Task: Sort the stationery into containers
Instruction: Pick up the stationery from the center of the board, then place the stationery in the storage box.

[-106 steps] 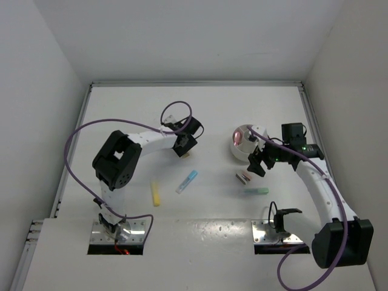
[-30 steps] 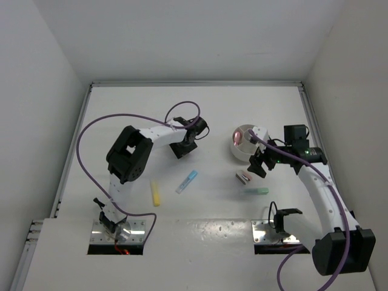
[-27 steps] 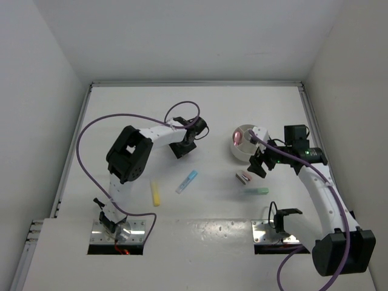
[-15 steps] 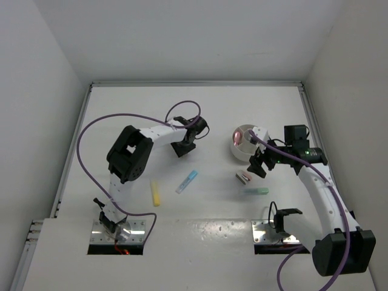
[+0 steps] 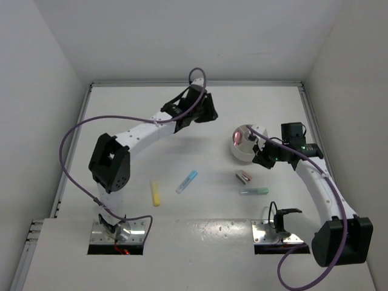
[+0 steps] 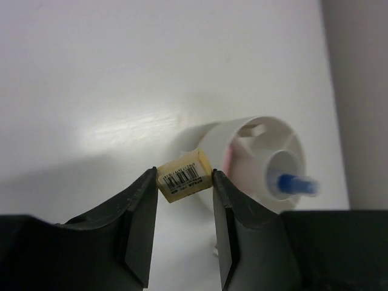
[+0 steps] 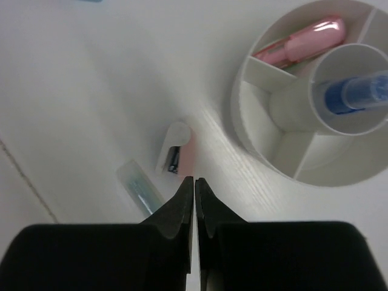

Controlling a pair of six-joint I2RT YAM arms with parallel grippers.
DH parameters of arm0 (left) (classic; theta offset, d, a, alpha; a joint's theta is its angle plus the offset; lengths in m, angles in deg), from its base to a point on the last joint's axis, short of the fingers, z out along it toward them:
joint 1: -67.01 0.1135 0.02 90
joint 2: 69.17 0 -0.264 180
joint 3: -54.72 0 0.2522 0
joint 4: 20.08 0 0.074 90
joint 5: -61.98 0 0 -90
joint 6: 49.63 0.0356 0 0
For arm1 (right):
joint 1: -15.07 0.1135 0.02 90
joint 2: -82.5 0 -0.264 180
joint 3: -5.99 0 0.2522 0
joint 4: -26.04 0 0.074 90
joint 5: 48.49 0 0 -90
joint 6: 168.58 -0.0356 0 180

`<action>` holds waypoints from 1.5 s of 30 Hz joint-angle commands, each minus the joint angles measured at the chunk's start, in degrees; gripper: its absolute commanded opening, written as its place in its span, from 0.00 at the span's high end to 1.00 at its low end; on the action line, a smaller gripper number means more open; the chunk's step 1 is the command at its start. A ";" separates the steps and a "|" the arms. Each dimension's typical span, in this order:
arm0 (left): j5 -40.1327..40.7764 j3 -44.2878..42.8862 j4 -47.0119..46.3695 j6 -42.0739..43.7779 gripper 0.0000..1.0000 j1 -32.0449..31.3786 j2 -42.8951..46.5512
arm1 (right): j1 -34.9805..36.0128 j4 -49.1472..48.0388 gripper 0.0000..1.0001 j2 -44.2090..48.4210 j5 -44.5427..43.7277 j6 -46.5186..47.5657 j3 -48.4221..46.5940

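- Step in hand: we judge this a carry. The left gripper (image 6: 182,182) pinches the tan block (image 6: 183,176) between its jaws, barcode face up, lifted off the table.
- The white dish (image 6: 209,138) lies just beyond the left jaws and off to their right; the block is not yet over any compartment.
- Next move, as we judge it: bring the jaws over a free outer compartment, lower them, then part them (the inner walls leave little room for a slip).
- The right gripper (image 7: 194,182) has its jaws pressed together on nothing. The brown-pink block (image 7: 179,151) sits just ahead of its tips and the green stick (image 7: 140,193) to their left.
- Dish contents: the blue-capped bottle (image 7: 357,91) stands in the central tube and a pink stick (image 7: 309,37) lies in one outer compartment.
- The other compartments in view show nothing.
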 commanded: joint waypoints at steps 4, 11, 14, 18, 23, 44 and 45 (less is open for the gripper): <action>-19.87 -14.65 -9.82 8.84 1.00 0.31 -12.17 | 0.25 -11.63 0.93 5.77 -10.32 -6.96 1.02; -26.03 -22.30 -11.14 7.44 1.00 -0.83 -19.40 | 0.25 -13.39 0.92 5.77 -14.91 -9.16 1.03; -26.74 -22.31 -11.67 7.44 1.00 -1.45 -20.73 | 0.25 -13.92 0.91 5.77 -15.70 -9.68 1.03; -28.85 -22.84 -12.90 7.44 1.00 -1.97 -22.05 | 0.25 -13.92 0.91 5.77 -15.70 -9.68 1.55; -32.71 -23.98 -14.21 7.44 1.00 -2.50 -24.24 | 0.25 -13.92 0.89 5.77 -15.70 -9.68 1.55; -33.25 -28.64 -13.17 5.86 0.80 -3.55 -29.78 | 0.25 -13.39 0.88 5.24 -14.64 -9.16 1.55; -32.64 -29.25 -13.17 5.86 0.79 -3.55 -30.30 | 0.25 -13.39 0.88 5.24 -14.64 -9.16 1.55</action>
